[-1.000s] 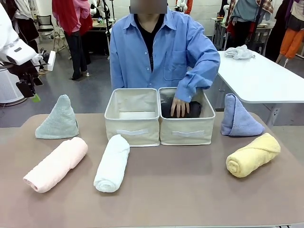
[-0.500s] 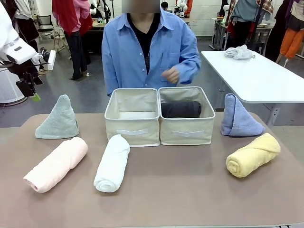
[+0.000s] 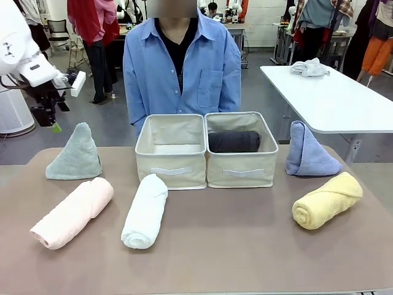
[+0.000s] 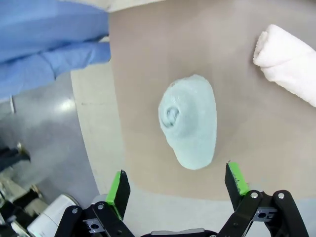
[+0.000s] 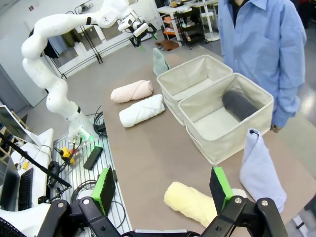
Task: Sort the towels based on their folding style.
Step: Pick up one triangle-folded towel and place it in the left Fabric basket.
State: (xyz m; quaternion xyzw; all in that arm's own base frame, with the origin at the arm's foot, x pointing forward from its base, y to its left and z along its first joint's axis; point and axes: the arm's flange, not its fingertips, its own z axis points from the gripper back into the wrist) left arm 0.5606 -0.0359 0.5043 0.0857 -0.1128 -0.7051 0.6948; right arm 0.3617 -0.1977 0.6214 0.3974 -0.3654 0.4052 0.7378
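Above the mint-green cone (image 4: 190, 126) the left gripper (image 4: 177, 177) hangs wide; right gripper (image 5: 162, 179) likewise wide, empty.

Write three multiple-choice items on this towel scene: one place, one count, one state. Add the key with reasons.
1. The dark grey towel lies: A) in the left box; B) in the right box; C) in the person's hand.
2. Rolled towels on the table, outside the boxes: A) one; B) two; C) three.
3. The left hand is: A) open, clear of the mint-green cone; B) shut on that cone; C) shut on a roll.
Key: 1 B, it lies inside that box. 2 C, pink roll, white roll, yellow roll. 3 A, its fingers stand apart, nothing between.
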